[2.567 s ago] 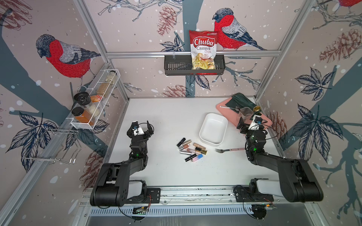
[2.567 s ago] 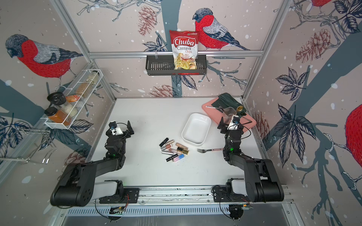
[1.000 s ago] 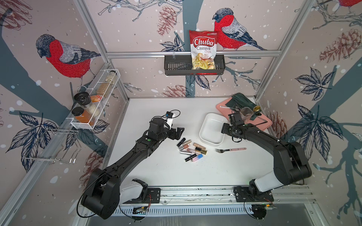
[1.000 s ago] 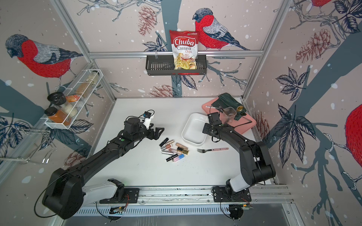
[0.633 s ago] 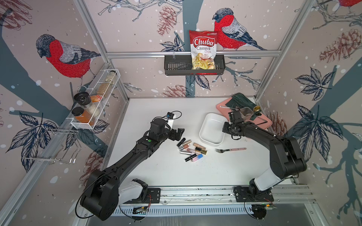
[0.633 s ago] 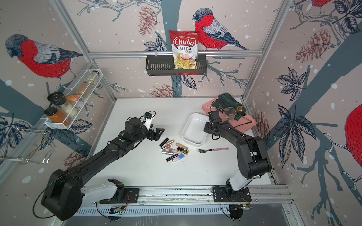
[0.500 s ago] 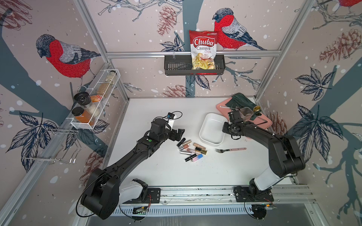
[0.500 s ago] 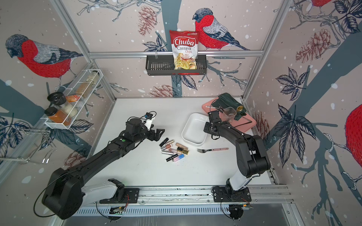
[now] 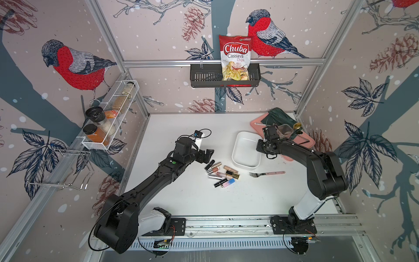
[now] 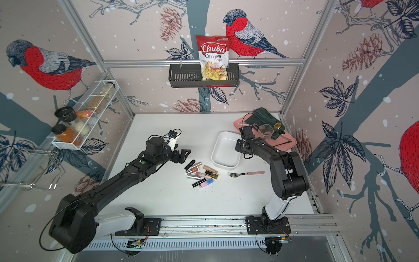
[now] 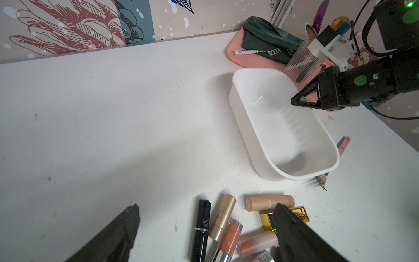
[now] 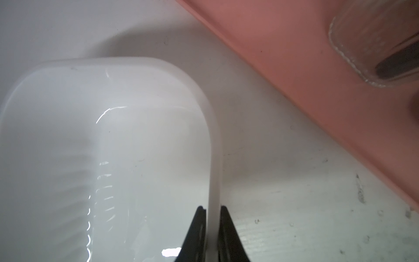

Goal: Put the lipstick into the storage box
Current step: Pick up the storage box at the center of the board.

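1. Both black robot arms, folded back near the front rail in the earliest frames, are now stretched out over the white tabletop (image 9: 181,199).
2. At the left gripper (image 9: 208,155), the jaws are spread wide and nothing is held between them. It is poised just over the left end of the lipsticks, as seen in the left wrist view.
3. At the right gripper (image 12: 210,209), the jaws are clamped tight on the thin right-hand wall of the plain white rectangular plastic storage box (image 9: 246,149), with one finger inside the wall and one outside.
4. The storage box is set right of the table's middle, and nothing is contained in it.
5. A flat pink tray (image 11: 249,60) is placed just beside the box, in the far right corner.
6. The lipsticks (image 9: 223,173), a loose cluster of black, gold, beige and pink tubes, are left lying on the tabletop just in front of the box, outside it.
7. A pink-handled metal fork (image 9: 267,174) is laid flat to the right of that cluster.
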{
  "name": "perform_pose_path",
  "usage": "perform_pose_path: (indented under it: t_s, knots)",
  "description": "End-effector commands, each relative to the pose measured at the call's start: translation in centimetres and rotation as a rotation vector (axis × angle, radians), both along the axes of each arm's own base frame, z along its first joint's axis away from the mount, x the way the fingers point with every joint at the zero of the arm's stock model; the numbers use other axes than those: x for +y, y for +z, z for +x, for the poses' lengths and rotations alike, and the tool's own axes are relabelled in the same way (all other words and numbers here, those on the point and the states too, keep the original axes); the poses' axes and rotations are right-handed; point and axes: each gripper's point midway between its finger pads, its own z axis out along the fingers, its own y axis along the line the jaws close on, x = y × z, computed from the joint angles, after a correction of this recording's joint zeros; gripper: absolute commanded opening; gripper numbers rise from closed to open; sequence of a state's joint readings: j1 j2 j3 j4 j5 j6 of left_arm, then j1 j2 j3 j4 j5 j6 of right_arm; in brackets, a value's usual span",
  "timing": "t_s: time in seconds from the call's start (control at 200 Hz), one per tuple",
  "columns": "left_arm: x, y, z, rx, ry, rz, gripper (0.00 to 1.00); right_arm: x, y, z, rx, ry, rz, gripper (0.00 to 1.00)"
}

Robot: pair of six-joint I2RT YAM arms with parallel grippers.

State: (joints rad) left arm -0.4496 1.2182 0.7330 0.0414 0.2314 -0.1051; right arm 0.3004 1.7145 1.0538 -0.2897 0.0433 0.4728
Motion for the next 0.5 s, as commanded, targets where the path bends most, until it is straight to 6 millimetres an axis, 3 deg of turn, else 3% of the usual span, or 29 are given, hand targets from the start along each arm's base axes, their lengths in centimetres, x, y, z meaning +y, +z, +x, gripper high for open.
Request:
perform_pose_path:
  t_s: [0.0,0.185,0.3,0.495]
  knots:
    - [0.0,0.4,0.0,-0.006,0.004,-0.001,0.96,-0.4,0.6,0.8,-0.026,-0.008,-0.033,0.12]
    - [0.0,0.4,0.0,-0.001,0.002,-0.004,0.96,-0.6,1.4,2.4,-0.047,-0.001,-0.074,0.01]
    - [-0.1,0.5,0.0,-0.005,0.001,-0.005,0.96,0.1,2.7,3.7,-0.087,0.045,-0.096,0.00]
    - [0.2,1.1,0.0,-0.026,0.014,-0.009,0.96,4.2,6.7,6.0,-0.219,0.298,-0.127,0.00]
